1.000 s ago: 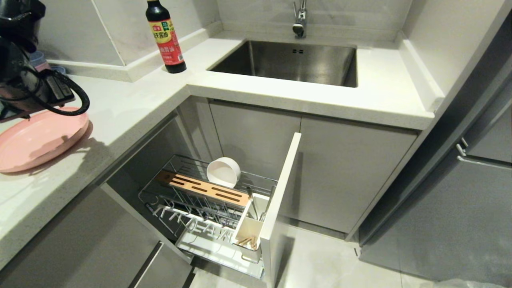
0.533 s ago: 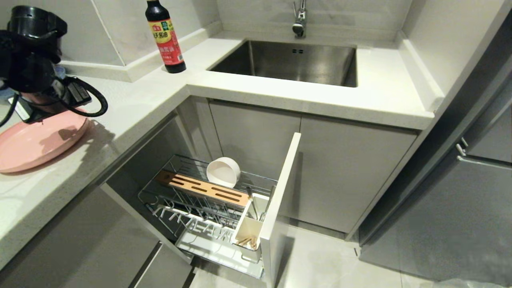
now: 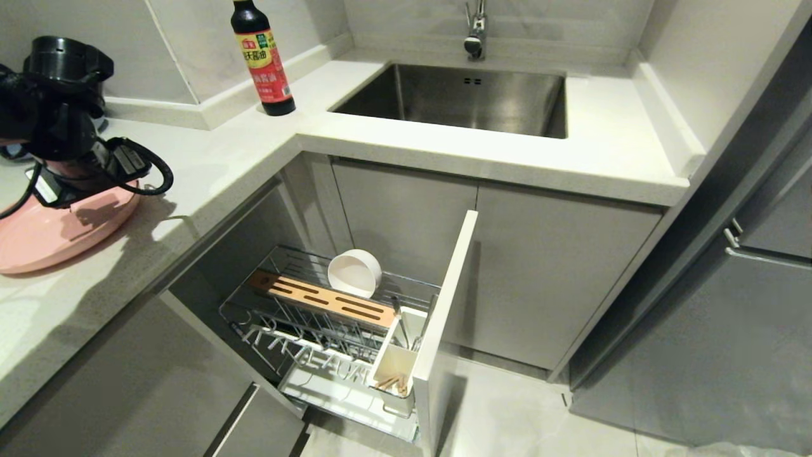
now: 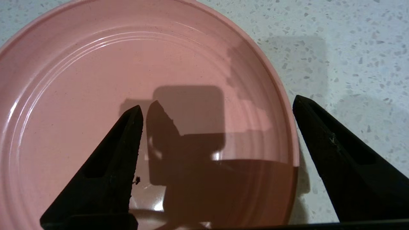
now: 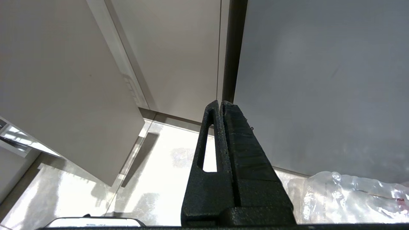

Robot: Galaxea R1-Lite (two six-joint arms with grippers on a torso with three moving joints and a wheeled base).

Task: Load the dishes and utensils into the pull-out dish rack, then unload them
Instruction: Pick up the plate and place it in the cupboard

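— Where is my left hand (image 4: 217, 107) now?

— Over the large flat pale-pink oval plate (image 4: 96, 80), which lies on the speckled white stone desk (image 3: 209, 158). Its two black fingers (image 4: 108, 166) are spread wide, one above the plate's inside, the other outside its rim, gripping nothing.

— And my right hand (image 5: 220, 103)?

— Parked low beside grey cabinet fronts, held roughly level, fingers pressed together and empty.

— What sits in the pull-out chrome wire dish rack (image 3: 304, 317)?

— The small cream-white round bowl (image 3: 354, 273) stands on edge behind the slotted wooden strip (image 3: 320, 298). I see the light wooden chopsticks (image 3: 390, 383) in the white utensil cup (image 3: 393, 365).
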